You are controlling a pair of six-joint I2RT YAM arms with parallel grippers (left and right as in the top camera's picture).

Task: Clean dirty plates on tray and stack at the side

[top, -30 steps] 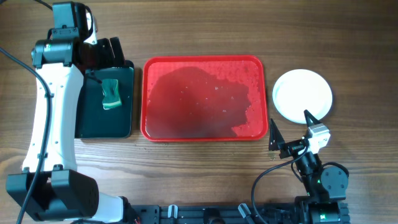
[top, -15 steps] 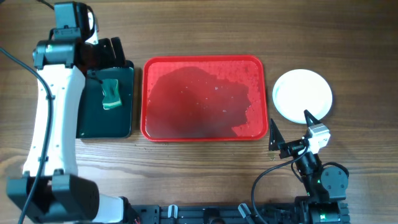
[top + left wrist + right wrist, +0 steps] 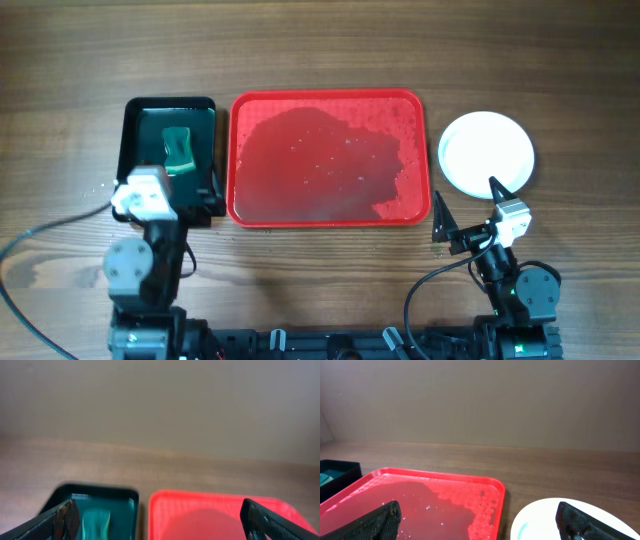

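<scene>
Overhead: the red tray (image 3: 325, 96) lies in the middle of the wooden surface (image 3: 320, 40), its floor covered by a dark wet patch with beads of water toward the right side. Just beside its left edge is a smaller black tray (image 3: 170, 103) with a green sponge (image 3: 179, 150) lying in it. The plates (image 3: 487, 152) are off the red tray, on the surface close to its right edge. From above they read as one plain white disc, and how many are stacked there cannot be told. The left hand (image 3: 168, 182) hangs over the near end of the black tray, fingers spread and holding nothing. The right hand (image 3: 467, 208) sits near the front right corner of the red tray, just in front of the plates, its two fingers splayed wide and empty.

Left wrist: the picture is blurred. The left hand (image 3: 160, 519) shows a dark fingertip at each lower corner, far apart, with nothing between them. Beyond them lie the black tray (image 3: 95, 489) with the sponge (image 3: 95, 522) on the left and the red tray (image 3: 210, 510) on the right.

Right wrist: the right hand (image 3: 480, 521) is likewise spread wide and empty. The wet red tray (image 3: 435, 474) fills the lower left, and the top white plate (image 3: 570, 512) lies at the lower right, apart from the tray's rim, with a faint teal mark near its left edge
</scene>
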